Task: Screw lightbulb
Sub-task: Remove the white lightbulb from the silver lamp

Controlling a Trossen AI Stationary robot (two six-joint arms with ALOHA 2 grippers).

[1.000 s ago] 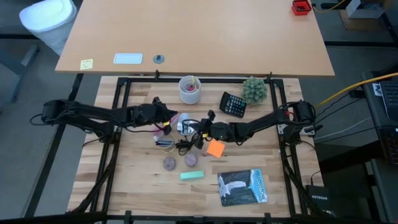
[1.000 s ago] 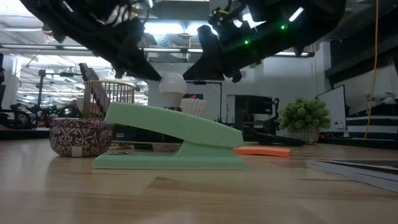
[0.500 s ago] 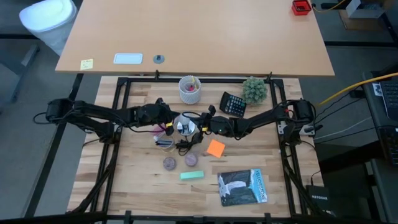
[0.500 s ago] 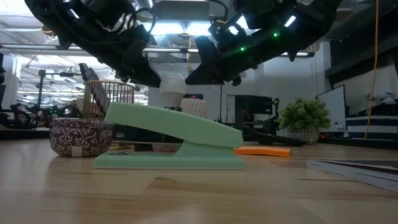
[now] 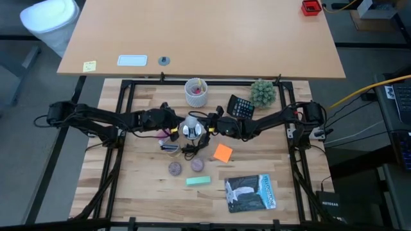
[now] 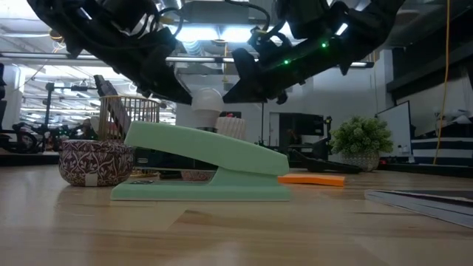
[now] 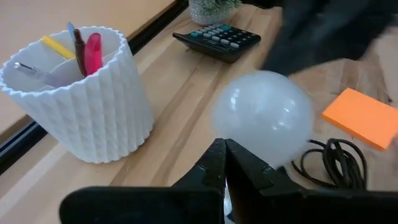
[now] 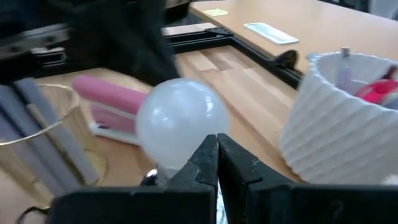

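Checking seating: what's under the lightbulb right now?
Under the lightbulb, the high view shows a silvery socket with a black cord on the table. The bulb's screw base and any thread engagement are hidden by both grippers' shut jaws.

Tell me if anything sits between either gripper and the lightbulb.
Nothing visible does. The lightbulb stands mid-table with the left gripper and the right gripper flanking it closely. Both wrist views show only bulb ahead of shut fingers.

Two dark jointed arms, black cabling; green indicator lights on right arm (image 6: 318,33).
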